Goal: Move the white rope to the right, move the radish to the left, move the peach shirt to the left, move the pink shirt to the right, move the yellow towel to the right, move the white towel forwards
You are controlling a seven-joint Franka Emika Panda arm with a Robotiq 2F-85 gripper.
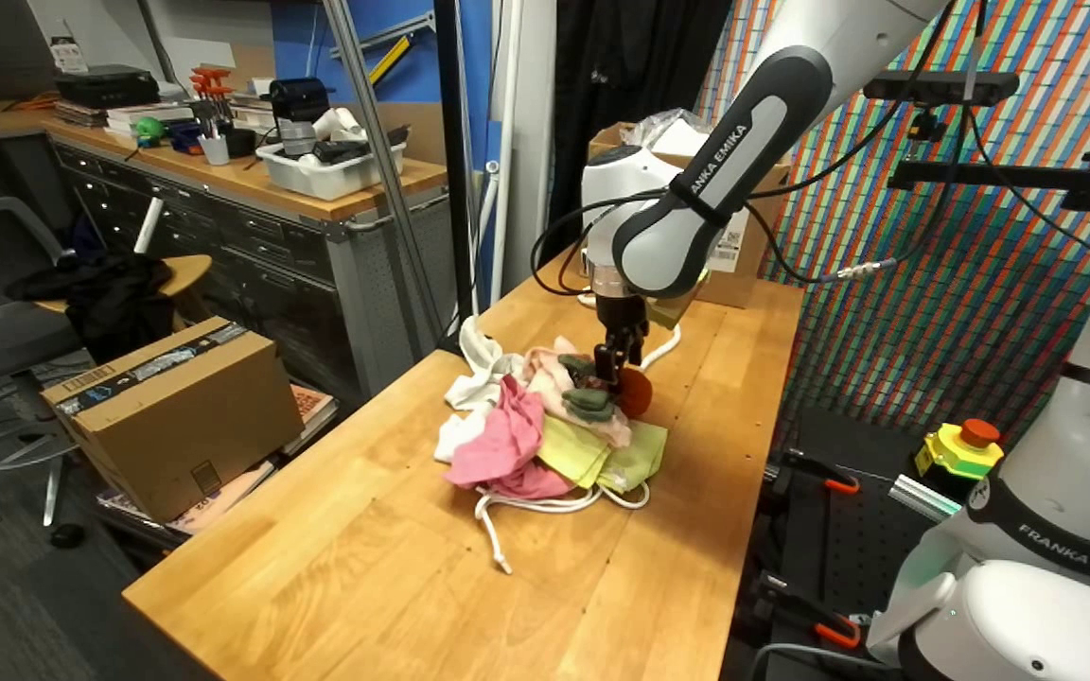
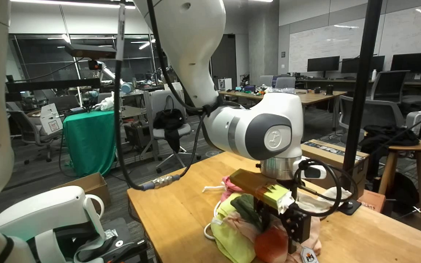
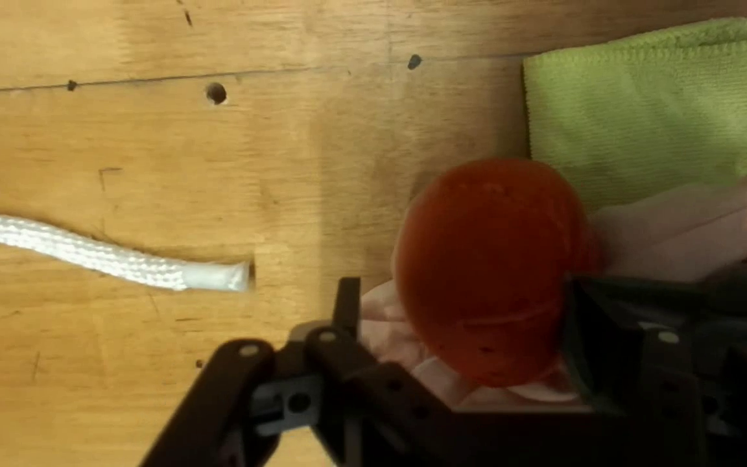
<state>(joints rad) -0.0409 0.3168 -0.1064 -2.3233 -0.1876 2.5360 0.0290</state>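
Observation:
The red radish [image 1: 637, 392] with green leaves [image 1: 588, 403] lies on the peach shirt [image 1: 550, 376]. My gripper [image 3: 461, 318] points down over the radish, which shows between its fingers in the wrist view [image 3: 490, 259]. The gripper is open; the left finger stands apart from the radish, the right finger is by its leaf end. The pink shirt [image 1: 507, 445] and yellow towel [image 1: 575, 450] lie at the pile's near side, the white towel [image 1: 481, 374] at its far left. The white rope [image 1: 545, 505] runs partly under the pile; a rope end [image 3: 211, 275] lies left of the gripper.
A cardboard box [image 1: 739, 251] stands at the table's far end, behind the arm. A black post [image 2: 358, 91] rises at the table's edge near the white towel. A second arm [image 1: 1065, 492] stands beside the table [image 1: 413, 586].

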